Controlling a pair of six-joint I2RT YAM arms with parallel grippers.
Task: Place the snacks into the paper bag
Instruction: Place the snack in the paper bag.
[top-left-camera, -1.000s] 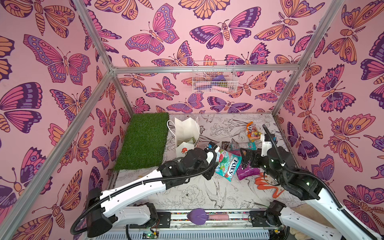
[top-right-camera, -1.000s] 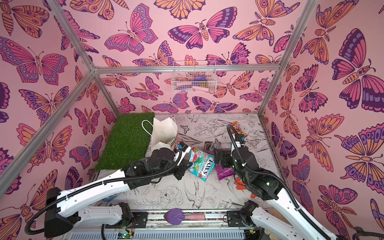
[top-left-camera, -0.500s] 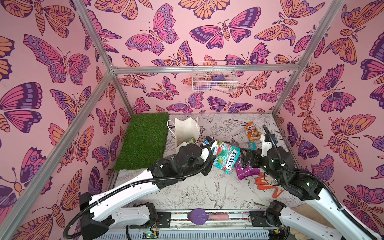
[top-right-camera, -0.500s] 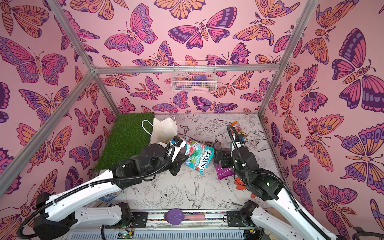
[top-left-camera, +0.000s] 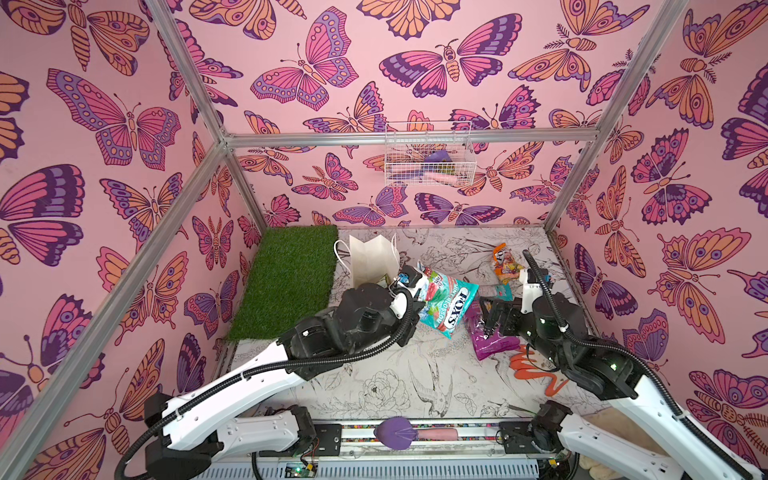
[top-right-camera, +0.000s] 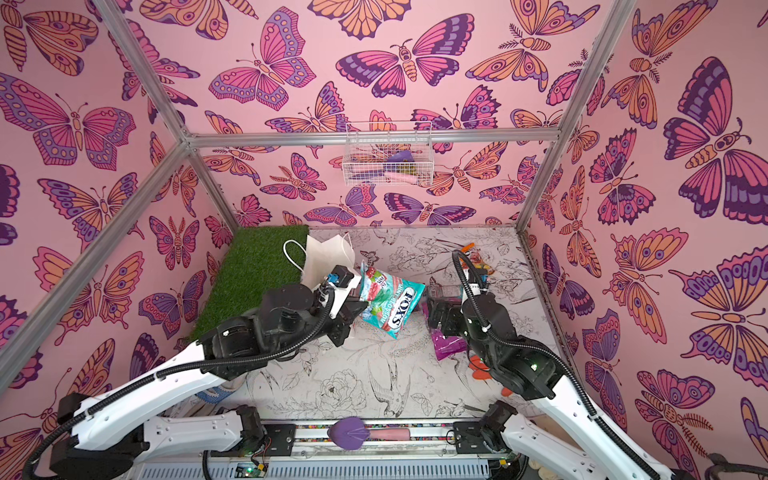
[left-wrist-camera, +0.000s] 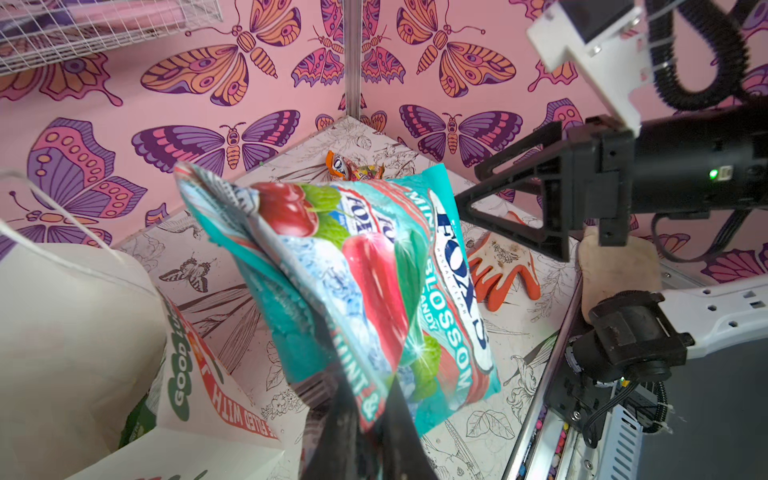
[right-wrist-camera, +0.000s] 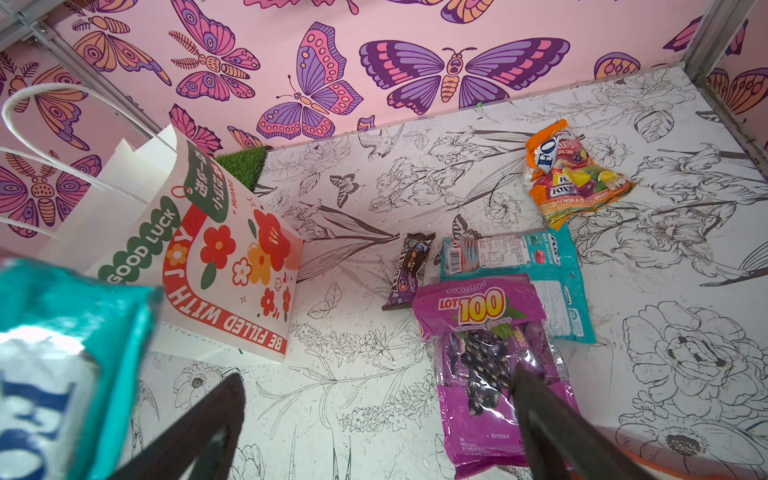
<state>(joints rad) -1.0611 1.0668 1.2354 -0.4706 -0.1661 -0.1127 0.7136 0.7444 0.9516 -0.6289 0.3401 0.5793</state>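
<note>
A: Left gripper (left-wrist-camera: 365, 401)?
B: Clamps tight on the teal FOX'S packet (top-left-camera: 446, 305), aloft just beside the paper bag (top-left-camera: 372, 262).
A: Right gripper (right-wrist-camera: 376, 380)?
B: Gapes wide, holds nothing, hovers over the purple grape packet (right-wrist-camera: 486, 365), farther from the paper bag.

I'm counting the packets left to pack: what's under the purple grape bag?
The purple grape bag overlaps one edge of a flat teal packet. Whatever else lies beneath it is covered and cannot be told.

Teal glossy plastic candy packet (top-left-camera: 446, 307) printed with red cherries; purple grape-print plastic pouch (right-wrist-camera: 469, 353); pink butterfly-patterned walls (top-left-camera: 353, 195); white tabletop (top-left-camera: 374, 390) inked with black flowers.
</note>
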